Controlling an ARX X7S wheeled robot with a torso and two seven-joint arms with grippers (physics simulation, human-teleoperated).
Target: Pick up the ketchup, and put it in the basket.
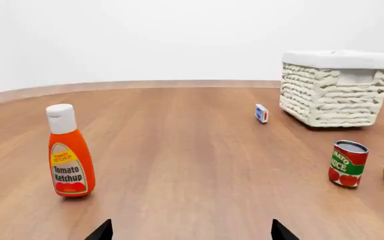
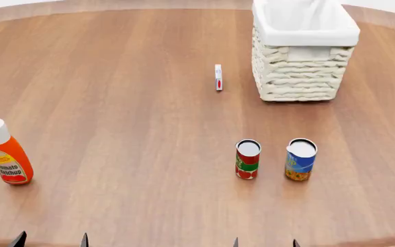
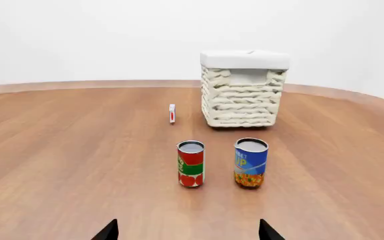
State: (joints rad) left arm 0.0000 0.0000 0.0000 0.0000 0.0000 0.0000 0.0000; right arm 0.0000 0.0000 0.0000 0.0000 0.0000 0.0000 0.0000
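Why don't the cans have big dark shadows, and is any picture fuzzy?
Head view: light is soft and even, so the red-and-green can and ketchup cast only faint smudges on the table. Left and right wrist views: sharp, no glare; the basket stays crisp.

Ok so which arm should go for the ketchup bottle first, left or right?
Probably the left. The ketchup stands upright at the table's left side, just ahead of the left gripper, whose fingertips are spread. The right gripper faces the two cans instead, and the right wrist view doesn't show the bottle.
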